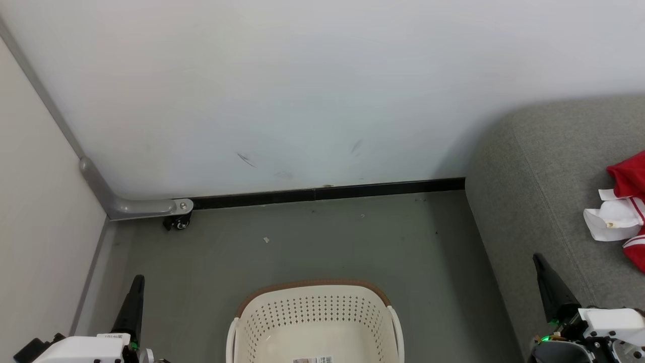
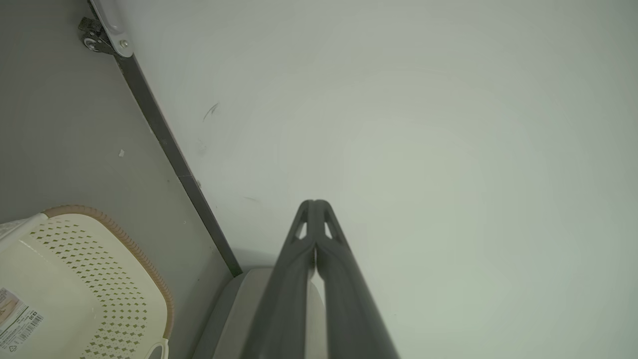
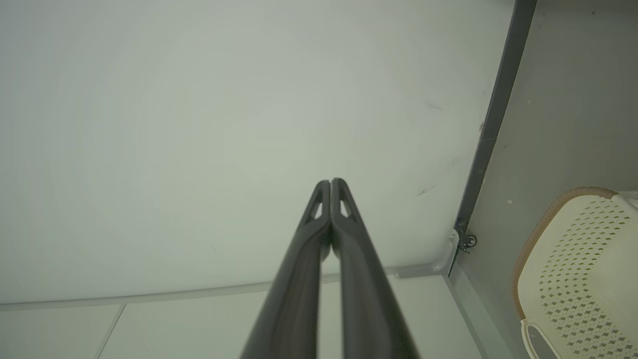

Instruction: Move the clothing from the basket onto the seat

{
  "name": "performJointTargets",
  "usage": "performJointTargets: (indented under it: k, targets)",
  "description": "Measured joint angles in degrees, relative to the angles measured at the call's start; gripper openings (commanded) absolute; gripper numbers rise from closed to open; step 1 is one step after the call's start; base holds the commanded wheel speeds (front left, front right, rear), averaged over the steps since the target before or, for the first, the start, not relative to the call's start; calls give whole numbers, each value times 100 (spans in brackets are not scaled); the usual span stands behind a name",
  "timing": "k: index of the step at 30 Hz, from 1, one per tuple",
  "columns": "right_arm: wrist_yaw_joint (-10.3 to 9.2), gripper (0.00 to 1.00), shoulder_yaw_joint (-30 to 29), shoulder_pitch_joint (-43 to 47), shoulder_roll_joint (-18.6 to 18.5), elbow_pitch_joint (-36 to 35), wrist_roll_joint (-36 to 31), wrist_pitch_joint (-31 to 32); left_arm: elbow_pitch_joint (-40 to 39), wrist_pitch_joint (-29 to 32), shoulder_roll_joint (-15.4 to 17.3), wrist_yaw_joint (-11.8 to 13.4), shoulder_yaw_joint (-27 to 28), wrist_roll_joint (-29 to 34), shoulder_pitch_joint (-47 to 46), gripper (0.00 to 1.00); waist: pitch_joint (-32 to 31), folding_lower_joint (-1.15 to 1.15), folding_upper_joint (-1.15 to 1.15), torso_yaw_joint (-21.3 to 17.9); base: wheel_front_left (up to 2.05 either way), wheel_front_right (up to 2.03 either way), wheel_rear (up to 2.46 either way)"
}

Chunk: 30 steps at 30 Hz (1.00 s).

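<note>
We judge it done; clothing (image 1: pixel 629 177) on the seat (image 1: pixel 534 201) at three o'clock, basket (image 1: pixel 312 307) bare; left gripper (image 2: pixel 315 203), right gripper (image 3: pixel 330 182) clenched empty; next, just retire.

You saw the basket (image 1: pixel 312 307) cut at its near end by the bottom edge, the clothing (image 1: pixel 632 176) and seat (image 1: pixel 534 201) by the right edge, its label (image 1: pixel 313 360) too small to read.

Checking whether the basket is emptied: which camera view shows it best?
The head view: the basket sits bottom-centre, showing its far rim, both side handles and bare floor with the paper label, though its near end is cut off. The left wrist view catches one corner with the label; the right wrist view, another corner.
</note>
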Motion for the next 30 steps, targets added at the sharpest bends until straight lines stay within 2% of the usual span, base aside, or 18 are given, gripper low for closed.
performJointTargets:
  k: [30]
  targets:
    - [0, 0, -10, -77, 1, 3, 0, 1, -3, 0, -1, 0, -2, 0, 0, 0, 0, 0, 0, 0, 0, 0, 0]
